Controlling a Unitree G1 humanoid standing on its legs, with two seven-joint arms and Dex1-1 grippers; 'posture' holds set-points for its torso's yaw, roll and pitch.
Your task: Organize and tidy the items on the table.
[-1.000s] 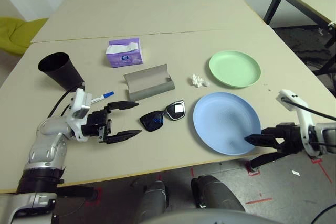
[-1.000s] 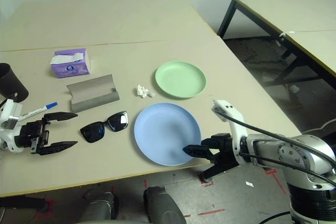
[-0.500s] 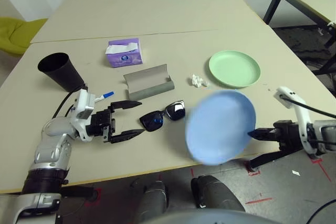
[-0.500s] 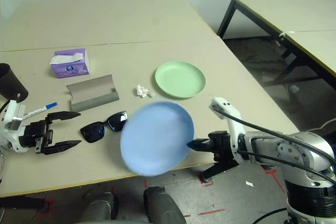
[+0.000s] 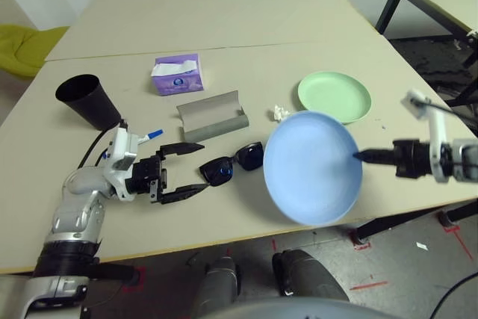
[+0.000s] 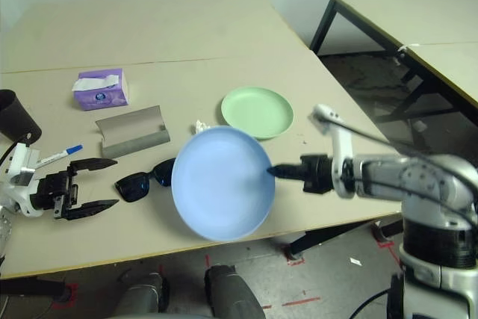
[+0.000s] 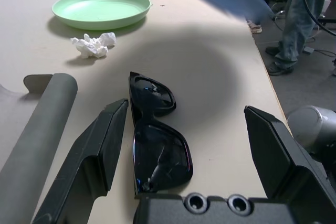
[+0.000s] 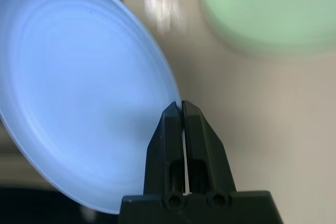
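One blue plate (image 5: 312, 166) pinched by rim in right end effector (image 5: 357, 157).

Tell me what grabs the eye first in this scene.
The light blue plate stands out: tilted up off the table, pinched at its rim by the shut right gripper, just in front of the pale green plate. On the left, the open left gripper points at the black sunglasses.

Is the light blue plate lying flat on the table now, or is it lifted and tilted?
Lifted and tilted. The right gripper pinches the light blue plate by its rim, its face toward the camera.
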